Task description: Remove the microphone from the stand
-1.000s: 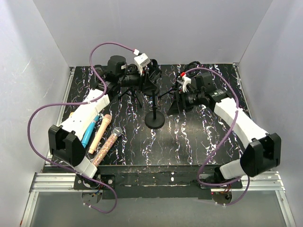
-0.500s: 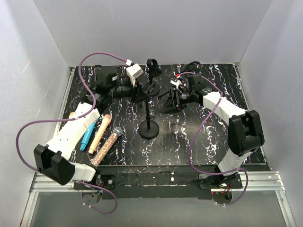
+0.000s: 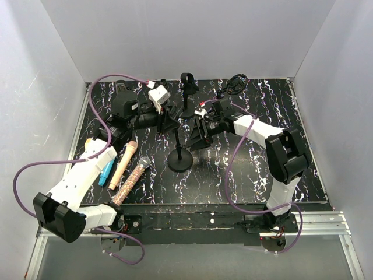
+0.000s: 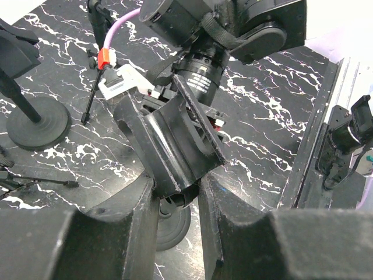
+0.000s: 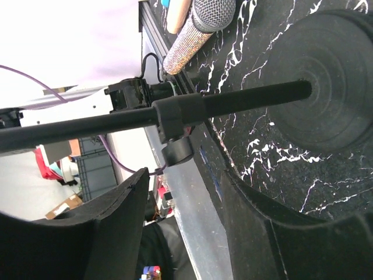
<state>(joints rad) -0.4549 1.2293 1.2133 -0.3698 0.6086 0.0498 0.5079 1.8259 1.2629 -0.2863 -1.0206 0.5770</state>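
The left gripper (image 3: pixel 168 121) sits narrowed at the top of the stand (image 3: pixel 179 160), probably to steady it; I cannot tell whether it clamps. The right gripper (image 5: pixel 186 175) is open, just short of the pole (image 5: pixel 250 94). The microphone clip up top is empty.

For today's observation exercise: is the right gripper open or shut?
Open: the right gripper shows its fingers well apart, clamping nothing.

The left arm (image 3: pixel 87 169) and right arm (image 3: pixel 259 127) both have white shells broken by chunky black joints. A purple cable (image 3: pixel 125 75) loops off each; a red band (image 4: pixel 103 58) rings the right one's.
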